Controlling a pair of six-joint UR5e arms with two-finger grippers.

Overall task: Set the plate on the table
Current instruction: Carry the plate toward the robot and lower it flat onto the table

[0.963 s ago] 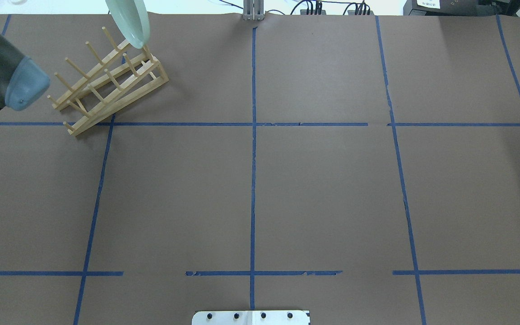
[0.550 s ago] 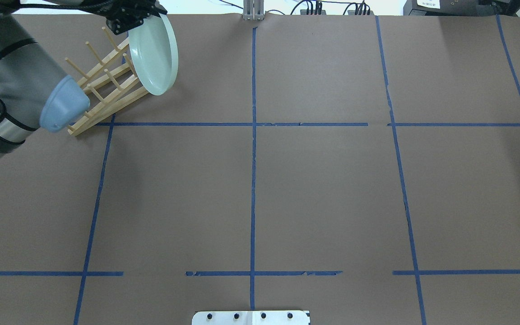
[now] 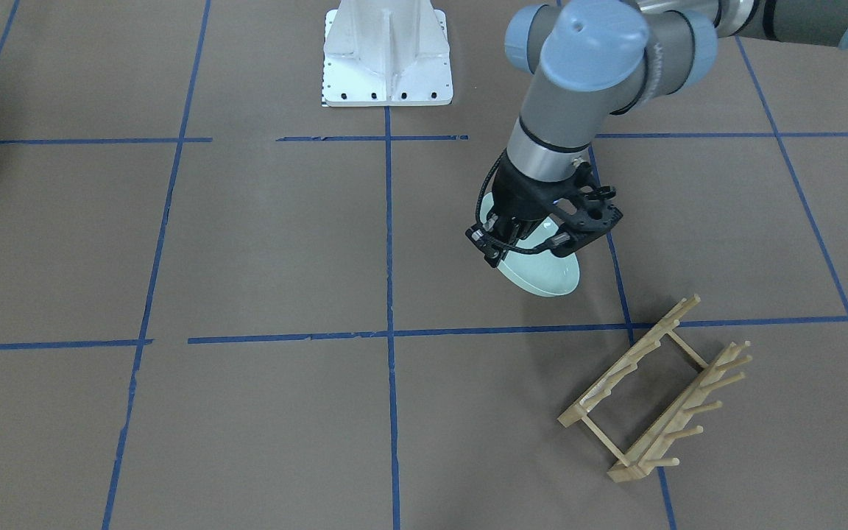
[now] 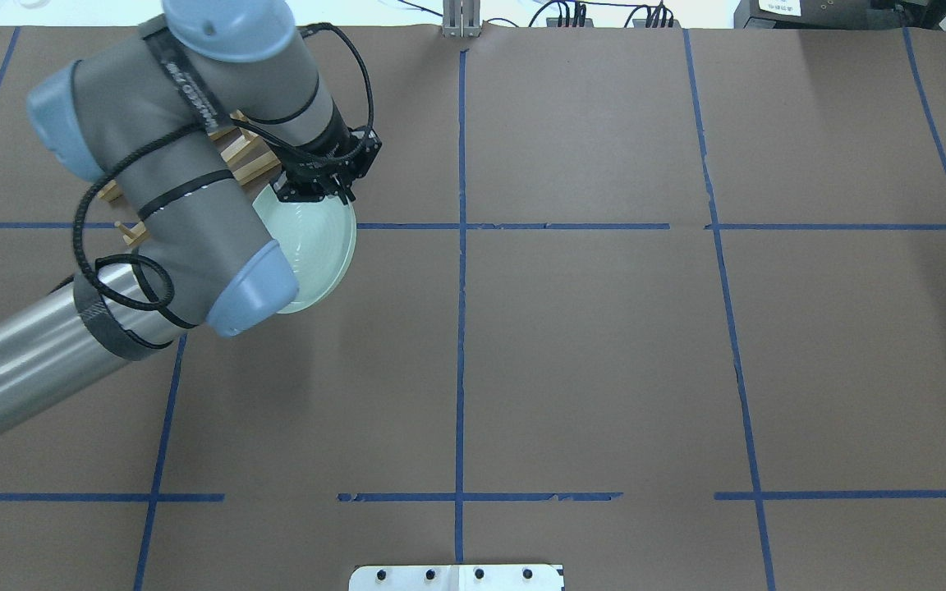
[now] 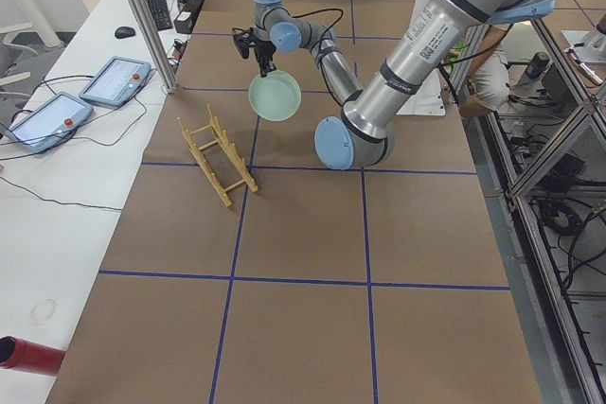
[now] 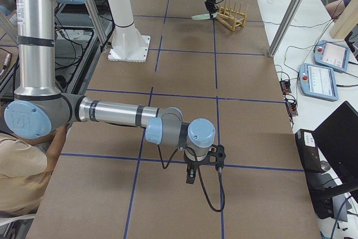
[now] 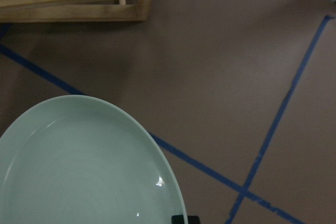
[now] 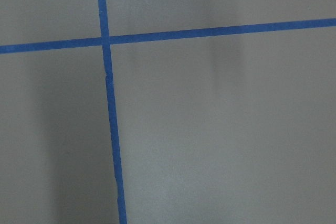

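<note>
The pale mint-green plate (image 4: 314,256) hangs face-up and tilted from my left gripper (image 4: 321,187), which is shut on its far rim. It is over the brown table (image 4: 604,345), just on the near side of the wooden rack. It also shows in the front view (image 3: 548,278) under the gripper (image 3: 531,239), in the left wrist view (image 7: 84,166) and in the left side view (image 5: 275,98). It does not touch the table. My right gripper (image 6: 191,175) shows only in the right side view, low over the table; I cannot tell if it is open or shut.
The empty light wooden pegged rack (image 3: 652,390) stands on the table beside the plate, partly hidden by my left arm in the overhead view (image 4: 245,153). The white robot base (image 3: 386,55) is at the near edge. Blue tape lines (image 4: 461,328) cross the table.
My left arm has carried the plate off the rack, toward the robot and a little right. The plate has turned from upright to nearly face-up and come lower.
</note>
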